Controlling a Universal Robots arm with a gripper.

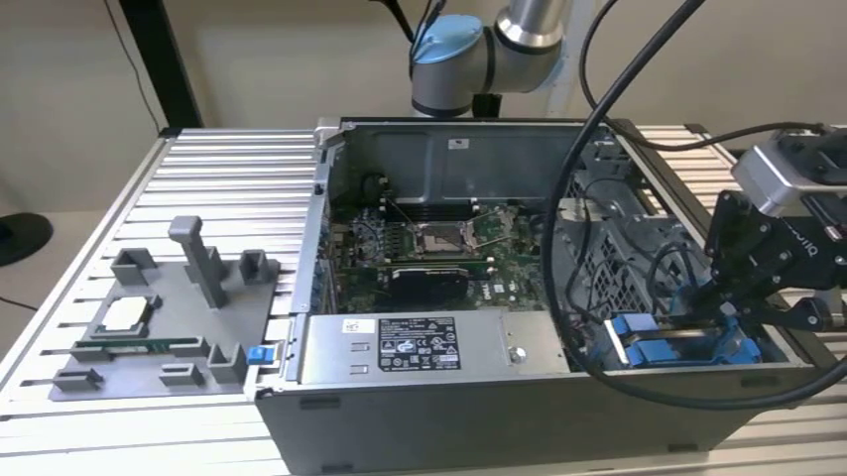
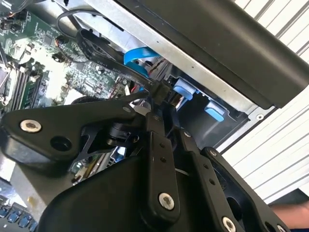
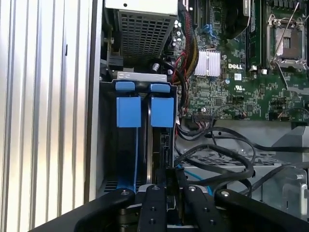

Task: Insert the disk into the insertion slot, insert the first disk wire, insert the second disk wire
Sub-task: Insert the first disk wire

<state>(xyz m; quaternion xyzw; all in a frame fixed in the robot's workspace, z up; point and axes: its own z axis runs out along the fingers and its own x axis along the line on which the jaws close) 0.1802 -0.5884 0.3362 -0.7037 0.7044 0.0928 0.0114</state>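
**Disk seated in its bay, wire plug held at the drive's rear**

Ribbed aluminium table (image 1: 225, 169) carries the whole job, with the arm (image 1: 457, 59) rising at its far edge in the exterior view. An open computer case (image 1: 530, 426) takes up the middle. To the exterior view's left of it sits a grey fixture tray (image 1: 146, 367). Inside the case, the motherboard (image 1: 423, 238) lies along the floor, and the grey power-supply box (image 1: 423, 347) runs along the near wall.

At the exterior view's right end of the case is the drive bay. The first wrist view shows two blue frames side by side in it. The disk (image 3: 161, 112) looks to be the one further from the case wall, already pushed down into its slot, with the other blue frame (image 3: 129, 111) just beside it.

The gripper (image 1: 711, 309) reaches down into this bay, directly over the rear edge of the disk. In the second wrist view its jaws appear clenched on the small black plug of a disk wire (image 2: 104, 52), whose dark cable trails back toward the motherboard.

I judge the insertion step done and a wire step in hand, though I cannot tell which of the two wires this is. Seating the plug calls for holding it square to the port on the drive's edge and pressing straight in. The loose black cables crowding the bay could snag the fingers.
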